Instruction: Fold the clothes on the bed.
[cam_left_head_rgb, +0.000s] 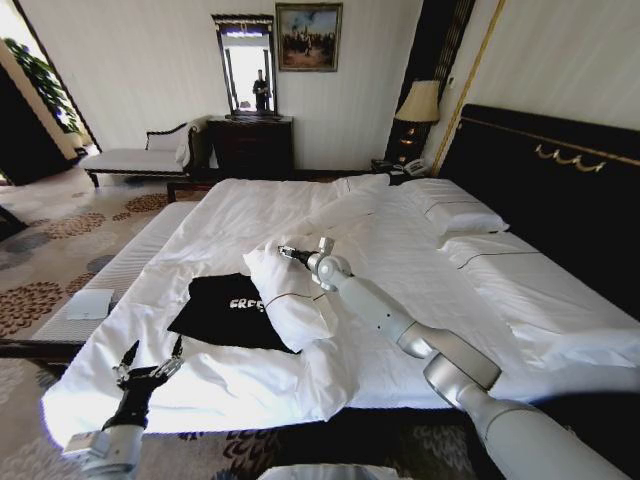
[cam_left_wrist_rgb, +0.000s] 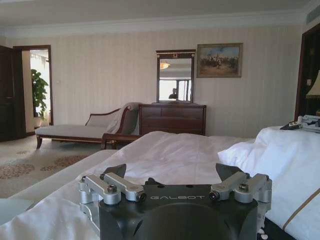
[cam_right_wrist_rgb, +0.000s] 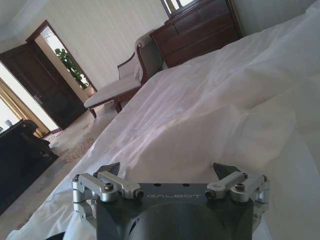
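From the head view, the black T-shirt (cam_left_head_rgb: 232, 312) lies on the bed (cam_left_head_rgb: 400, 250) near its foot-end edge, at about eight o'clock from the bed's middle. A white pillow (cam_left_head_rgb: 290, 290) overlaps the shirt's three o'clock side, covering the end of the lettering. The shirt looks light, limp and easily bunched; I judge the bare edges at six and nine o'clock the best places to pinch, since the other side sits under the pillow. The left gripper (cam_left_head_rgb: 148, 368) hovers at the mattress edge, at seven o'clock from the shirt, jaws spread apart. The right gripper (cam_left_head_rgb: 290, 251) reaches over the pillow at one o'clock from the shirt; here I cannot tell its jaws.

In the left wrist view, the left gripper (cam_left_wrist_rgb: 172, 175) shows both jaws wide apart, nothing between them, white bedding ahead and a chaise (cam_left_wrist_rgb: 85, 127) well beyond.

In the right wrist view, the right gripper (cam_right_wrist_rgb: 170, 172) also has its jaws apart and empty over rumpled sheet. Open bedding stretches widely toward the headboard; the bed's near edge is close.
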